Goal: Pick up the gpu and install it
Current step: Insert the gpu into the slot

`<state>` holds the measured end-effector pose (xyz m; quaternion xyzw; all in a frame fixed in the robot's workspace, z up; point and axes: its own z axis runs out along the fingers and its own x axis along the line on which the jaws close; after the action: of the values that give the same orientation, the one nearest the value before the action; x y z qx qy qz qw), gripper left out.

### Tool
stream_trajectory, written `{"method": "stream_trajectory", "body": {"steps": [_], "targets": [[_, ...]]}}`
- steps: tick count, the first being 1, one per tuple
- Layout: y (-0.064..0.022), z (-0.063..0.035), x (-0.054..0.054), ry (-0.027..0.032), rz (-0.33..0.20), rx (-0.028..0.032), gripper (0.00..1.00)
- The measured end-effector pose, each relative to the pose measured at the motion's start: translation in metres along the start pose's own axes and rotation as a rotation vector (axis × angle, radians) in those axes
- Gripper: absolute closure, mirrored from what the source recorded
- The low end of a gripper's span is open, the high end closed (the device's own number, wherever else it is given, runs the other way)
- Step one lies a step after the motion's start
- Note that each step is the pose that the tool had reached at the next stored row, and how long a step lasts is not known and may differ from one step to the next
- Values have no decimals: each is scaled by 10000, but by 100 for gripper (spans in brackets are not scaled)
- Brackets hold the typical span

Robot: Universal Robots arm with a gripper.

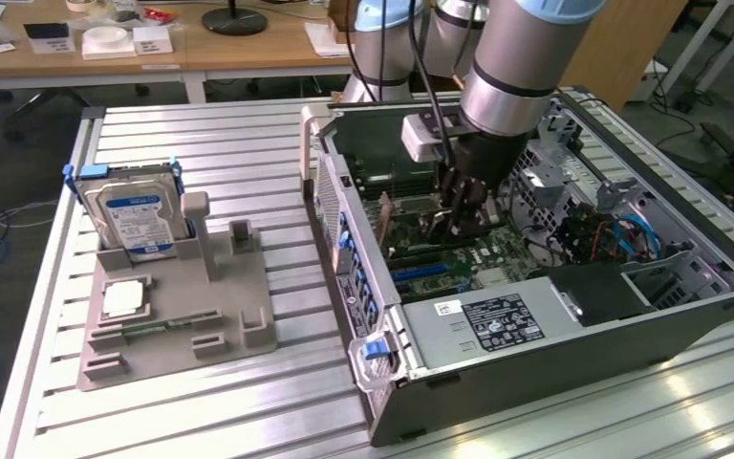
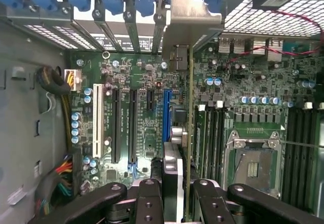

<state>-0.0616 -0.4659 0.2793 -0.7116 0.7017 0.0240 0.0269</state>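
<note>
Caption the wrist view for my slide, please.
The gripper holds the gpu edge-on over the motherboard, near the blue slot.

A computer case [image 1: 572, 354] lay on its side on a slatted table [image 1: 214, 134], at the exterior view's right. At that view's left sat a holder [image 1: 176, 325], with a hard drive [image 1: 138, 215] upright at its far end and a CPU chip [image 1: 125, 299] flat in front of the drive. Inside the case, the gripper [image 1: 457, 225] clasped the gpu [image 2: 190, 107] on edge over the motherboard [image 2: 136, 112], between the expansion slots [image 2: 124, 122] and the CPU socket [image 2: 253, 165].
</note>
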Motion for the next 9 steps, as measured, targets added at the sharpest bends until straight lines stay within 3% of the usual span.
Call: {"method": "stream_trajectory", "body": {"steps": [9], "targets": [[24,162,11,-1,-14,-2,72]]}}
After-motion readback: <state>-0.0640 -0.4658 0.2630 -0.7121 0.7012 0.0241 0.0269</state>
